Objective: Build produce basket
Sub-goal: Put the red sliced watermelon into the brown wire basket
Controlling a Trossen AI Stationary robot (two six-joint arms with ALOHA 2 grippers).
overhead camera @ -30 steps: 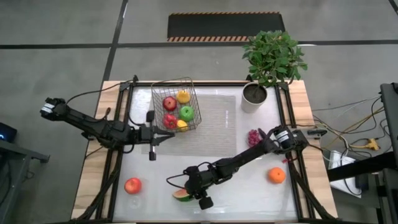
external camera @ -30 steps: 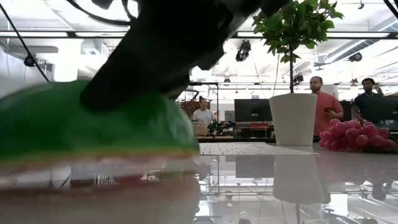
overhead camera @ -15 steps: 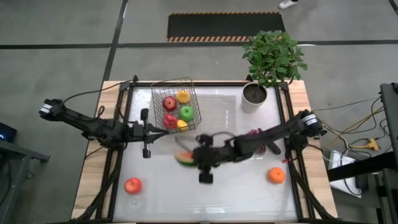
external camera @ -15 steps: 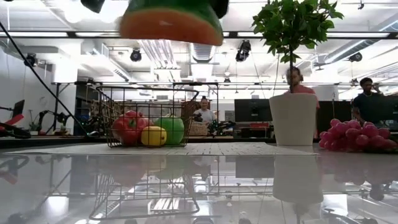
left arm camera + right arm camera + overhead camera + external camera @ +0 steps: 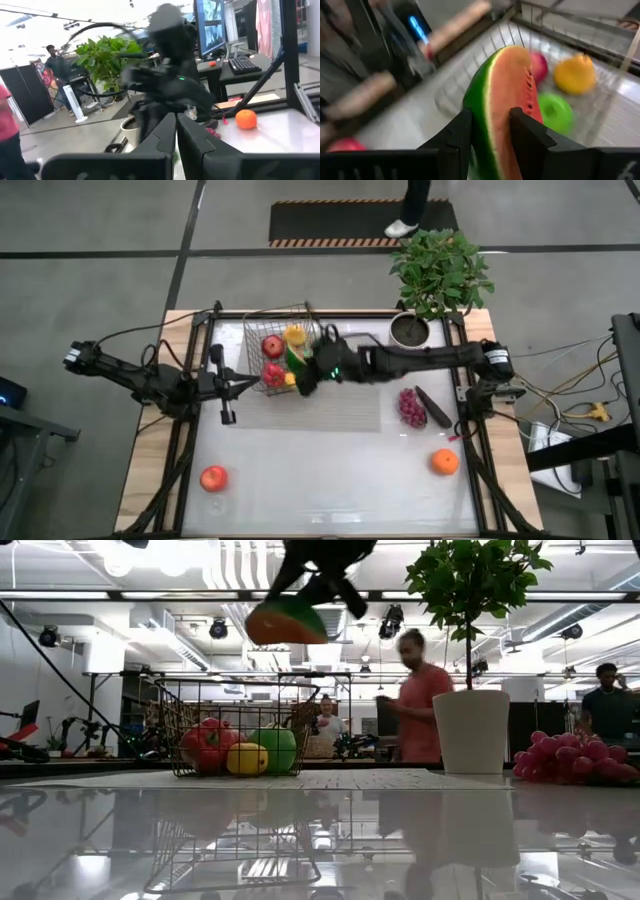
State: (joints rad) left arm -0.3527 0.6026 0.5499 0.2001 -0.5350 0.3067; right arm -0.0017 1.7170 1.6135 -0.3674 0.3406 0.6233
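I hold the watermelon slice (image 5: 502,107) in my right gripper (image 5: 308,376), above the wire basket (image 5: 252,340).

The basket sits at the worktop's (image 5: 330,470) far left, with apples and a lemon inside. Next, I judge, lower the slice in and release. My left gripper (image 5: 226,411) waits nearby, clenched and empty.

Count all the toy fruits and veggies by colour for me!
Red: 2, back red fruit and front red fruit, in the basket
Yellow: 2, back yellow fruit and front yellow fruit, in the basket
Green: 1, green apple
Green-and-red: 1, watermelon slice, in the right gripper
Purple: 1, grapes
Dark: 1, eggplant
Orange: 2, orange and peach
Total: 10
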